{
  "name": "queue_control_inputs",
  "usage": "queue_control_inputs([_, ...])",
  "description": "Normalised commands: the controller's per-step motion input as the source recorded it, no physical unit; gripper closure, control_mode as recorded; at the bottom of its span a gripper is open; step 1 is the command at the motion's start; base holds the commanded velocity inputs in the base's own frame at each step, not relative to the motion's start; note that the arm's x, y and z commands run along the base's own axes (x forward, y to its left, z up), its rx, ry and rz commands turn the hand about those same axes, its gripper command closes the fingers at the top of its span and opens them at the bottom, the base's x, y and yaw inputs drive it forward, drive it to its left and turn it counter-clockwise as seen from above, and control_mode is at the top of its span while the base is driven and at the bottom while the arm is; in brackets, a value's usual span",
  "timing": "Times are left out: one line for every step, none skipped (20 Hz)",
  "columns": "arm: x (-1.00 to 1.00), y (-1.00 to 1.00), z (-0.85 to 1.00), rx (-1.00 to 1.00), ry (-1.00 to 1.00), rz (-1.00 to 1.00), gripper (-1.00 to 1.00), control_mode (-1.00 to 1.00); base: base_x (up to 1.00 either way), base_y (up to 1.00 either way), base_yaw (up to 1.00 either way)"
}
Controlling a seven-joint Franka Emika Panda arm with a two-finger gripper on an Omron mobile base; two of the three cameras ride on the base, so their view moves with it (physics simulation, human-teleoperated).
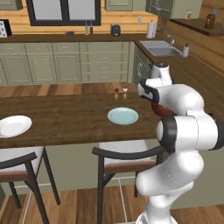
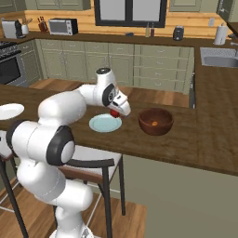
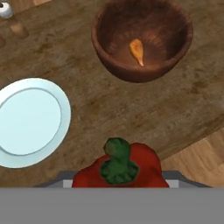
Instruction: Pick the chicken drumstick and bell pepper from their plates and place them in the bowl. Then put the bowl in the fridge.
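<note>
My gripper [image 2: 115, 111] is shut on the bell pepper [image 3: 120, 168], a glossy red lump with a green stem, held above the wooden counter. Below it, slightly to one side, lies the bare pale blue-green plate [image 3: 28, 120] [image 2: 105, 123] [image 1: 123, 116]. The dark wooden bowl [image 3: 142, 72] [image 2: 155, 128] stands on the counter beyond the pepper. The orange-brown chicken drumstick [image 3: 137, 51] [image 2: 155, 123] lies inside it. The white plate [image 1: 13, 126] [image 2: 9, 110] sits bare at the far left of the counter. My arm covers most of the bowl in the left base view.
Two chairs [image 1: 122, 159] [image 1: 17, 164] are tucked under the counter's near edge. Two small shakers, one white-topped [image 3: 5, 9] and one brown-topped [image 3: 18, 29], sit at the counter's far side. The sink [image 1: 162, 48] is on the back right counter.
</note>
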Motion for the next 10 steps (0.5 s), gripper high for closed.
queue_control_inputs([0.00, -0.65, 0.07, -0.05, 0.00, -0.06, 1.00, -1.00, 0.00, 0.00, 0.00])
queue_control_inputs([0.00, -0.62, 0.05, -0.07, 0.00, -0.06, 1.00, -1.00, 0.00, 0.00, 0.00])
queue_control_inputs([0.00, -0.66, 0.00, -0.07, 0.00, -0.06, 1.00, -1.00, 0.00, 0.00, 0.00])
queue_control_inputs([0.03, -0.72, 0.00, -0.06, 0.00, -0.05, 1.00, -1.00, 0.00, 0.00, 0.00])
queue_control_inputs([0.07, -0.78, 0.00, -0.02, 0.00, -0.08, 1.00, -1.00, 0.00, 0.00, 0.00])
queue_control_inputs([0.14, -0.81, 0.00, 0.00, 0.02, -0.12, 1.00, -1.00, 0.00, 0.00, 0.00])
queue_control_inputs([0.26, -0.80, 0.00, 0.00, 0.04, -0.13, 1.00, -1.00, 0.00, 0.00, 0.00])
queue_control_inputs([0.33, -0.76, 0.00, 0.00, 0.05, -0.13, 1.00, -1.00, 0.00, 0.00, 0.00])
queue_control_inputs([0.34, -0.76, 0.00, 0.00, 0.02, -0.10, 1.00, -1.00, 0.00, 0.00, 0.00])
queue_control_inputs([0.42, -0.80, 0.00, 0.00, 0.03, -0.05, 1.00, -1.00, 0.00, 0.00, 0.00])
